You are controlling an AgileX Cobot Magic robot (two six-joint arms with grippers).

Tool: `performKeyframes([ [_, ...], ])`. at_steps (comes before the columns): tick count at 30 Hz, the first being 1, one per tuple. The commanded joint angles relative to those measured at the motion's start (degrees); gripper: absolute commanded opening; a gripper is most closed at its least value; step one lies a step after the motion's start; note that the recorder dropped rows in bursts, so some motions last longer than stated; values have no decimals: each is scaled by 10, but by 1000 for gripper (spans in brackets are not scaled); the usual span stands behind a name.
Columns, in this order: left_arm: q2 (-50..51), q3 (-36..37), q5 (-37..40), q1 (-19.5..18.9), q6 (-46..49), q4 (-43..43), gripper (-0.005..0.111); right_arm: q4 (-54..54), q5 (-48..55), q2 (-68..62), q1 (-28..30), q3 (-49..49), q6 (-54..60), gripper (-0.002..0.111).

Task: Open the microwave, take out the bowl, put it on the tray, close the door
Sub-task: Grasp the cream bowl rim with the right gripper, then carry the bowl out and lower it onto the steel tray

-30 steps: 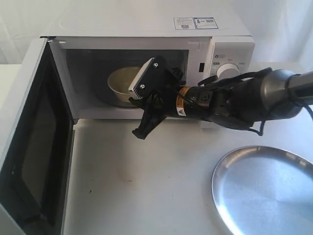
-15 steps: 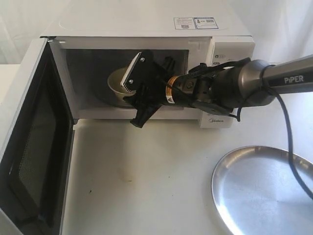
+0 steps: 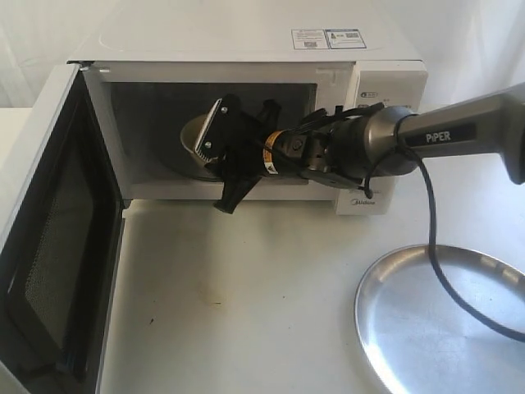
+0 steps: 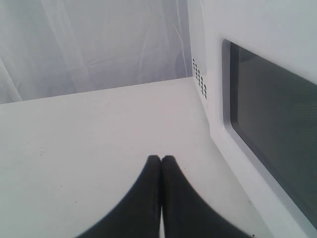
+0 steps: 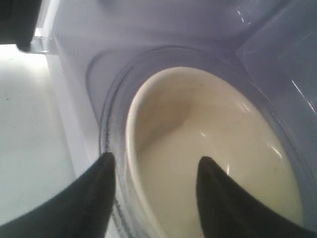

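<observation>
The left claw sat with its tips pressed together, holding nothing, and the swung-open door stood just beside it. The right claw was about half open inside the microwave. One finger was outside the rim of the bowl and the other over its hollow; whether they touched it could not be told. A second before, this claw had been at the cavity's mouth, and it had since pushed in over the bowl. The tray lay well apart from it, back beneath its arm.
</observation>
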State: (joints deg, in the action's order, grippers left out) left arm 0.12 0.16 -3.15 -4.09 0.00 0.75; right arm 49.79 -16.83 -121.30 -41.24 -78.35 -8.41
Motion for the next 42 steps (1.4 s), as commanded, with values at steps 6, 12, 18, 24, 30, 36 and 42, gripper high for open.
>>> performKeyframes([
  [6,-1,-2,2,1,0,-4,0,0,4,-29,-1,-28,-14,1],
  [12,-1,-2,2,1,0,-4,0,1,-40,-16,-2,-23,-93,0],
  [18,-1,-2,2,1,0,-4,0,4,-32,60,-31,35,-138,0],
  [24,-1,-2,2,1,0,-4,0,9,93,194,-91,153,-168,0],
  [30,-1,-2,2,1,0,-4,0,-39,380,337,-146,251,-271,0],
  [36,-1,-2,2,1,0,-4,0,-7,448,440,-158,401,-373,0],
  [42,-1,-2,2,1,0,-4,0,95,453,499,-158,518,-556,0],
])
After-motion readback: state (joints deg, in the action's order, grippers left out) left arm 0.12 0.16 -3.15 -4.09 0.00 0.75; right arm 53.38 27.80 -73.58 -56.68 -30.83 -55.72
